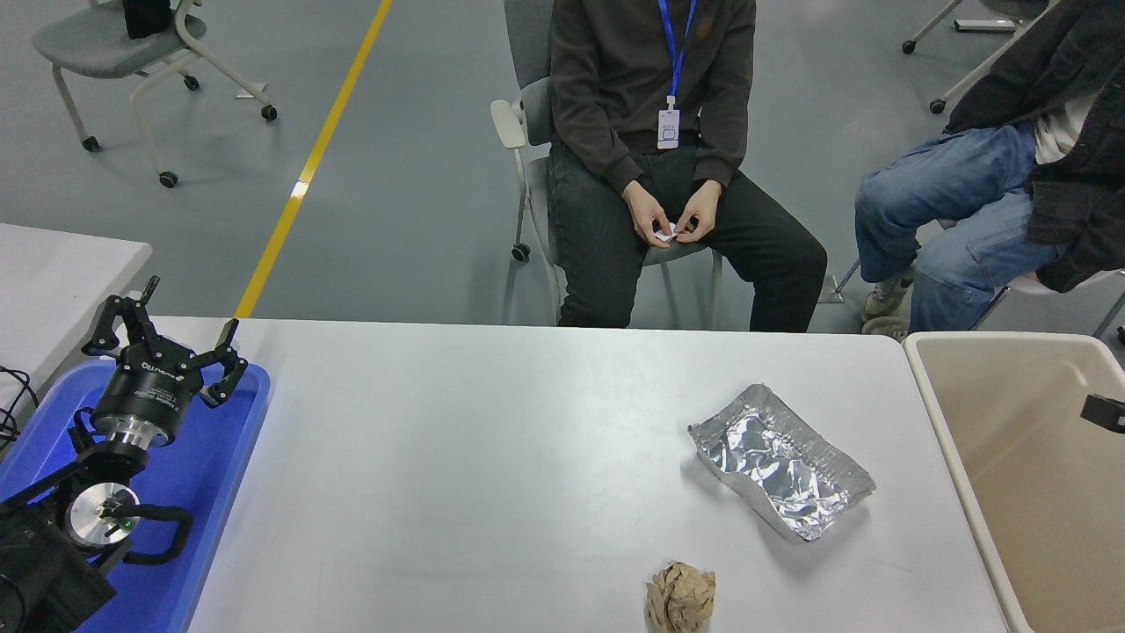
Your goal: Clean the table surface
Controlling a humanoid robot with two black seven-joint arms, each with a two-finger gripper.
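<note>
The table surface (492, 475) is a wide light grey-white top. On its right part lies a crumpled silver foil pouch (780, 461). A ball of crumpled brown paper (680, 598) sits near the front edge. My left gripper (190, 306) is parked open over a blue tray (220, 457) at the lower left, holding nothing. Of my right gripper (1106, 411) only a small black piece shows at the right edge, above a beige bin (945, 413), well right of the foil pouch.
The beige bin stands against the table's right end. A person sits on a chair beyond the far edge, hands (672, 220) holding a small white scrap. A second seated person (984, 193) is at the top right. A smaller table's corner (61, 264) shows at the left.
</note>
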